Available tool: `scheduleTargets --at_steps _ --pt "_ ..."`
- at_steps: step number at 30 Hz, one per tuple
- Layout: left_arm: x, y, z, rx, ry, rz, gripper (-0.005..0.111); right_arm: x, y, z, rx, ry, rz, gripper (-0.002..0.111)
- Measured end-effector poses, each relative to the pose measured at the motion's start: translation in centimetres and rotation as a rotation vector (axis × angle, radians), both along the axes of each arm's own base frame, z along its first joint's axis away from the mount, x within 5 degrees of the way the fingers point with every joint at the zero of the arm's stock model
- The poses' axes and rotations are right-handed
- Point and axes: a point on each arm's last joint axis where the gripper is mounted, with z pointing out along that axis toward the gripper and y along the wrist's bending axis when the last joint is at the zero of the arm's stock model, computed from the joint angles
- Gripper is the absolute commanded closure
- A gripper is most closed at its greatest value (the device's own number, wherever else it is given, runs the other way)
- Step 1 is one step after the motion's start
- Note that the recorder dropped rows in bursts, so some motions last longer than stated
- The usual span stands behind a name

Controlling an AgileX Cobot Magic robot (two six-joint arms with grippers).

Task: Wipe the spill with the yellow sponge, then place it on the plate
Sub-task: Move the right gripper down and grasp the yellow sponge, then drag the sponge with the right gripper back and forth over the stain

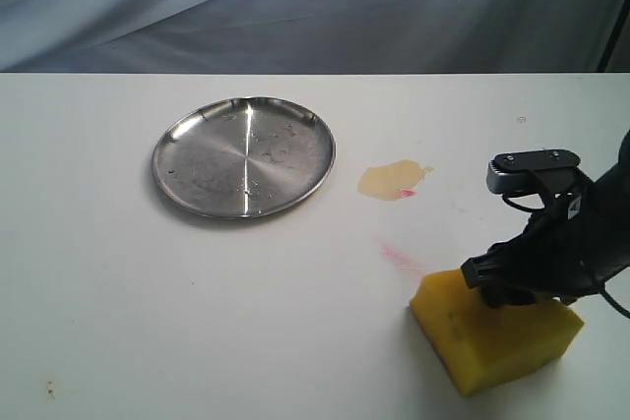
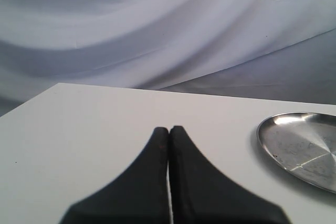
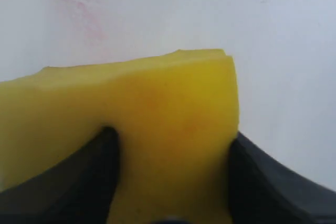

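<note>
Right gripper [image 3: 172, 137] has its jaws closing on the yellow sponge [image 3: 157, 103], one on each side face, foam filling the gap between them. Exterior view agrees: right gripper [image 1: 512, 282] sits on top of the sponge [image 1: 492, 341] at the near right of the table [image 1: 98, 292]. The block looks to be resting on the surface, but I can't tell if it's slightly lifted. Left gripper [image 2: 168, 129] has its fingers pressed together on nothing and is parked off to the side with the plate [image 2: 299, 145] in its view. Spill [image 1: 392, 180] looks untouched, well apart from the sponge, farther back and to the left, between the sponge and the plate [image 1: 197, 159]. A faint pink streak [image 1: 399, 256] lies just beside the sponge on the way there. My read: grasp is nearly done, wiping hasn't started. The next move calls for carrying or dragging the sponge back-left onto the blotch, bottom face flat with enough downward pressure to soak it up, then a few passes. After that, move it on left to the plate and release.
</note>
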Motion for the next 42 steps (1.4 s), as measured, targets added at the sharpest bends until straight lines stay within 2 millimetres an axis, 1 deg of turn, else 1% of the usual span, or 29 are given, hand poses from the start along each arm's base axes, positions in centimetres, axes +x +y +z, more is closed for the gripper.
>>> scheduleTargets --at_steps 3,8,13,18,20,22,24,28,32,35,39,40,42 --pt "0.0 0.0 0.0 0.0 0.0 0.0 0.107 0.1 0.1 -0.5 0.007 0.022 -0.012 0.089" --pt "0.0 0.0 0.0 0.0 0.0 0.0 0.107 0.3 0.3 -0.7 0.027 0.02 -0.036 0.107" --pt "0.0 0.0 0.0 0.0 0.0 0.0 0.107 1.5 0.7 -0.2 0.051 -0.019 -0.057 0.108" --pt "0.0 0.0 0.0 0.0 0.0 0.0 0.107 4.0 1.2 1.3 0.079 -0.144 -0.067 0.108" --pt "0.0 0.0 0.0 0.0 0.0 0.0 0.107 5.2 1.5 1.6 0.087 -0.18 -0.074 0.108" --pt "0.0 0.0 0.0 0.0 0.0 0.0 0.107 6.4 1.8 1.4 0.092 -0.202 -0.081 0.108" --pt "0.0 0.0 0.0 0.0 0.0 0.0 0.107 7.7 2.1 0.8 0.092 -0.209 -0.086 0.108" --pt "0.0 0.0 0.0 0.0 0.0 0.0 0.107 10.7 2.8 0.0 0.101 -0.229 -0.099 0.108" --pt "0.0 0.0 0.0 0.0 0.0 0.0 0.107 13.8 3.7 0.0 0.125 -0.271 -0.124 0.108" --pt "0.0 0.0 0.0 0.0 0.0 0.0 0.107 15.8 4.2 -0.3 0.137 -0.29 -0.136 0.108" --pt "0.0 0.0 0.0 0.0 0.0 0.0 0.107 17.6 4.8 -0.2 0.149 -0.282 -0.142 0.108" --pt "0.0 0.0 0.0 0.0 0.0 0.0 0.107 18.2 5.1 -0.4 0.15 -0.265 -0.138 0.108" --pt "0.0 0.0 0.0 0.0 0.0 0.0 0.107 18.5 5.6 -1.2 0.145 -0.226 -0.127 0.108"
